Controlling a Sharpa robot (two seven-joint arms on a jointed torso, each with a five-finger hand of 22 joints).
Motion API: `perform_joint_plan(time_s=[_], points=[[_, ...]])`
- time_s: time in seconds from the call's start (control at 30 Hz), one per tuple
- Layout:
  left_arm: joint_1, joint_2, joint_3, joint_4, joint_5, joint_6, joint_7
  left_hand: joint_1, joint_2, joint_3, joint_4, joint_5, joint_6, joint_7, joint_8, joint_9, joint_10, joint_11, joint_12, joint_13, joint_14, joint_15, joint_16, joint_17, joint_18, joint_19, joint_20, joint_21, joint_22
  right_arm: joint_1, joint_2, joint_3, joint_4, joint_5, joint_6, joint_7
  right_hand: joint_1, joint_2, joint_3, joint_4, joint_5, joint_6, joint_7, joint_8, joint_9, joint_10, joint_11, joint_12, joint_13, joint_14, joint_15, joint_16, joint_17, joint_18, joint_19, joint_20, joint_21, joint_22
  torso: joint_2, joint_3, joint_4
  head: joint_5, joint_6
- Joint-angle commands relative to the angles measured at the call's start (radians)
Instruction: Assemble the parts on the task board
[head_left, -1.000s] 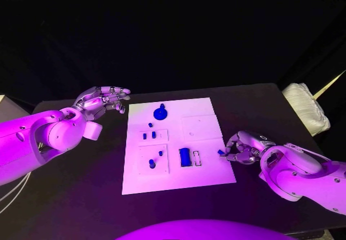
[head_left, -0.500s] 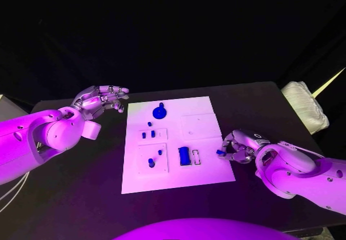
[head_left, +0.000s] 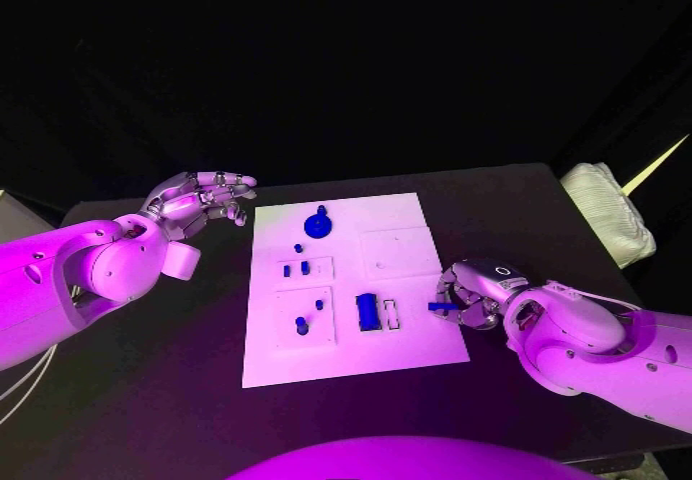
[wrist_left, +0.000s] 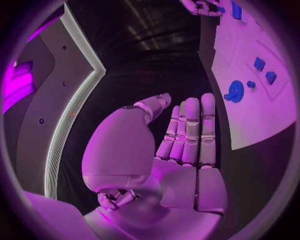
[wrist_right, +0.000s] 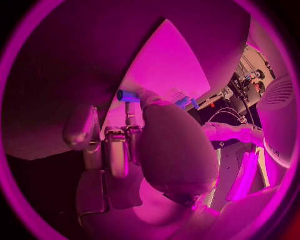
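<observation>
The task board, a white plate, lies in the middle of the black table, and most of the blue parts are seated in or lying on its panels.

A slip is the main risk. A small blue part is pinched at the fingertips of the right hand, just over the board's right edge, beside an open narrow slot. With so little of the part covered by the fingers, it could be twisted or dropped if it is pressed down out of line with the slot, and the board itself could be nudged.

The left hand is held off the board's far left corner with nothing in it, fingers loosely curled and apart.

As for recesses, the long blue block is seated next to the empty slot; a round blue knob sits at the far end; two small blue pieces rest in a mid-left panel, and another part stands in the near-left panel.
</observation>
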Motion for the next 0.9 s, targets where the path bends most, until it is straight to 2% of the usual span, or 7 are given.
perform_joint_plan(time_s=[0.03, 0.17, 0.3, 0.53, 0.67, 0.73, 0.9], points=[[0.000, 0.001, 0.001, 0.002, 0.002, 0.017, 0.003, 0.002, 0.008, 0.006, 0.000, 0.004, -0.007, 0.001, 0.004, -0.001, -0.005, 0.001, 0.004, -0.001, -0.002, 0.001, 0.005, 0.001, 0.007, 0.010, 0.000, -0.007, -0.001, -0.015, 0.005, -0.012, -0.012, -0.031, 0.076, -0.034, -0.029, -0.001, 0.132, -0.108, 0.030, 0.012, -0.001, 0.000, 0.005, 0.065, -0.003, 0.010, 0.213, 0.100, -0.002, -0.001, 0.254, -0.005, 0.032, -0.006, 0.016, 0.157, 0.001, 0.0004, 0.0009, 0.002, 0.001], [0.000, 0.000, 0.001, 0.003, 0.001, 0.016, 0.002, -0.001, 0.011, 0.007, 0.004, 0.004, -0.008, 0.002, 0.005, -0.002, -0.006, 0.002, 0.005, -0.002, -0.002, 0.002, 0.005, 0.001, 0.007, 0.011, 0.000, -0.007, -0.001, -0.013, 0.003, -0.010, 0.009, 0.001, 0.026, -0.031, -0.072, 0.003, 0.168, -0.105, 0.085, 0.017, -0.009, 0.008, 0.017, 0.071, -0.009, 0.022, 0.219, 0.102, -0.007, 0.004, 0.263, -0.008, 0.037, -0.010, 0.040, 0.162, 0.001, 0.0000, 0.0007, 0.003, 0.000], [0.000, 0.000, 0.001, 0.004, 0.001, 0.015, 0.001, -0.009, 0.017, 0.007, 0.015, 0.004, -0.009, 0.003, 0.006, -0.003, -0.007, 0.003, 0.005, -0.003, -0.002, 0.003, 0.006, 0.001, 0.007, 0.012, 0.001, -0.008, -0.002, -0.001, 0.004, -0.008, 0.026, 0.079, -0.028, -0.030, -0.096, 0.004, 0.181, -0.104, 0.089, 0.020, -0.015, 0.015, 0.025, 0.076, -0.013, 0.032, 0.224, 0.102, -0.010, 0.004, 0.263, -0.011, 0.040, -0.012, 0.058, 0.165, 0.000, -0.0020, -0.0006, 0.002, 0.000], [0.000, 0.000, 0.001, 0.004, 0.002, 0.016, 0.000, -0.010, 0.018, 0.008, 0.017, 0.004, -0.010, 0.003, 0.007, -0.003, -0.008, 0.003, 0.006, -0.003, -0.002, 0.003, 0.006, 0.001, 0.007, 0.012, 0.001, -0.009, -0.002, 0.024, 0.019, -0.005, 0.043, 0.298, -0.123, -0.021, -0.119, 0.011, 0.199, -0.105, 0.095, 0.011, -0.014, 0.012, 0.030, 0.083, -0.013, 0.047, 0.233, 0.102, -0.012, 0.004, 0.263, -0.013, 0.044, -0.015, 0.075, 0.168, 0.000, -0.0011, 0.0001, 0.002, 0.000], [0.000, 0.001, 0.001, 0.003, 0.002, 0.017, 0.000, -0.012, 0.020, 0.008, 0.018, 0.005, -0.010, 0.003, 0.007, -0.003, -0.008, 0.003, 0.006, -0.003, -0.002, 0.003, 0.006, 0.001, 0.007, 0.012, 0.001, -0.009, -0.002, 0.029, 0.040, -0.004, 0.051, 0.364, -0.153, -0.014, -0.141, 0.013, 0.205, -0.102, 0.082, 0.011, -0.015, 0.013, 0.034, 0.084, -0.014, 0.049, 0.234, 0.102, -0.012, 0.004, 0.263, -0.013, 0.045, -0.015, 0.075, 0.168, 0.000, 0.0001, -0.0014, 0.001, 0.000], [0.000, 0.003, 0.001, 0.002, 0.003, 0.019, 0.000, -0.012, 0.020, 0.008, 0.019, 0.005, -0.010, 0.003, 0.007, -0.003, -0.008, 0.003, 0.006, -0.003, -0.002, 0.003, 0.006, 0.001, 0.007, 0.012, 0.002, -0.009, -0.003, 0.030, 0.054, -0.003, 0.052, 0.387, -0.158, -0.013, -0.169, 0.015, 0.207, -0.097, 0.037, 0.012, -0.016, 0.014, 0.038, 0.086, -0.014, 0.051, 0.235, 0.102, -0.012, 0.004, 0.263, -0.013, 0.045, -0.016, 0.077, 0.168, 0.000, 0.0007, -0.0007, 0.000, 0.000], [0.000, 0.005, 0.001, 0.002, 0.003, 0.020, 0.000, -0.014, 0.022, 0.008, 0.022, 0.005, -0.011, 0.003, 0.007, -0.003, -0.009, 0.004, 0.007, -0.004, -0.002, 0.004, 0.006, 0.001, 0.007, 0.012, 0.002, -0.010, -0.003, 0.032, 0.086, -0.003, 0.042, 0.435, -0.139, -0.013, -0.194, 0.017, 0.210, -0.092, 0.004, 0.017, -0.018, 0.016, 0.042, 0.088, -0.016, 0.057, 0.238, 0.102, -0.013, 0.004, 0.263, -0.014, 0.046, -0.016, 0.083, 0.169, 0.000, -0.0021, 0.0003, -0.005, 0.000]])
